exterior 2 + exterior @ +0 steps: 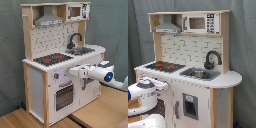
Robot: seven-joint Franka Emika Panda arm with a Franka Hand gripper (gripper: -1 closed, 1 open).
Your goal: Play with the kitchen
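Note:
The kitchen [193,50] [47,37] stands upright, white and light wood, in both exterior views. It has a black faucet [212,57] [75,39] over a sink [199,74] [82,50], a red-ringed hob [164,65] [52,59], a grey hood [168,27] [48,20] and an oven door with a window [64,96]. My gripper [73,71] [164,85] points at the front panel just under the counter edge, beside the knobs [56,76]. I cannot tell whether it touches the panel.
A toy microwave [203,22] [75,11] sits in the top shelf. The kitchen stands on a wooden tabletop [100,117] in front of a grey curtain [115,25]. My white arm enters from the second exterior view's right.

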